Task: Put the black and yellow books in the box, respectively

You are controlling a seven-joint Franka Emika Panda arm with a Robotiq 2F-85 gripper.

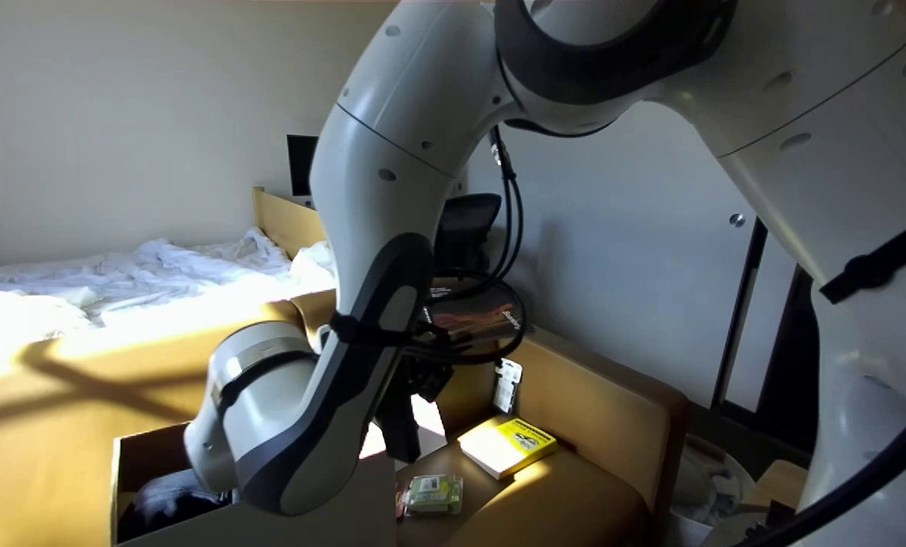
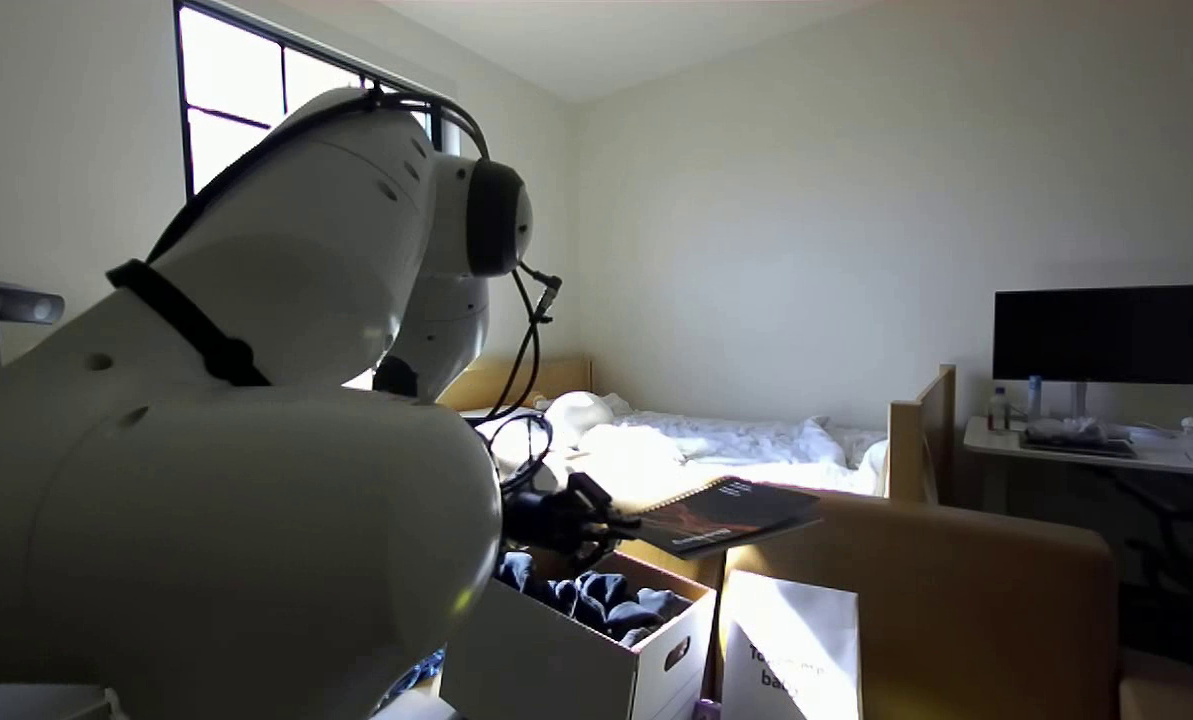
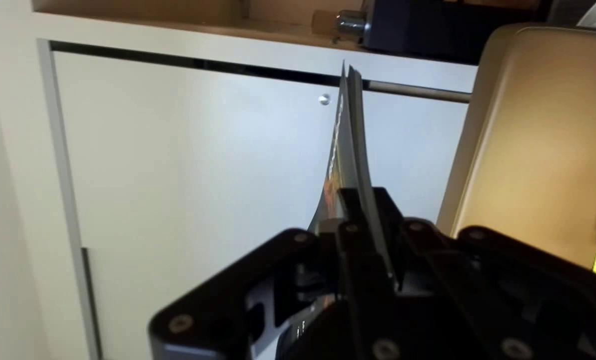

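Our gripper (image 3: 361, 200) has two dark, blocky fingers (image 3: 388, 205) pinching one black book (image 2: 731, 520), thin, flexible and ring-bound, its dark cover streaked orange-red and printed in white; past the fingertips, in the wrist view, its leaves part slightly. We see it in both exterior views, jutting outward from the grip. Lower than the gripper we count one box (image 2: 546, 640), rectangular, of cardboard, with smooth pale outer walls, a brown inside and one oval hand slot showing; rumpled dark-blue cloth (image 2: 606, 605) bunches in it, in how many pieces we cannot tell. Just beside the box, also lower than the gripper, stands one flat white panel (image 2: 791, 640) with dark lettering. Below the gripper and well apart from it, one yellow book (image 1: 509, 447), rectangular, with black print, lies flat on a smooth brown sofa (image 1: 589, 395). Near that book we count one greenish pack (image 1: 434, 494) in clear, shiny plastic and one white card (image 1: 507, 384), upright against the upholstery.
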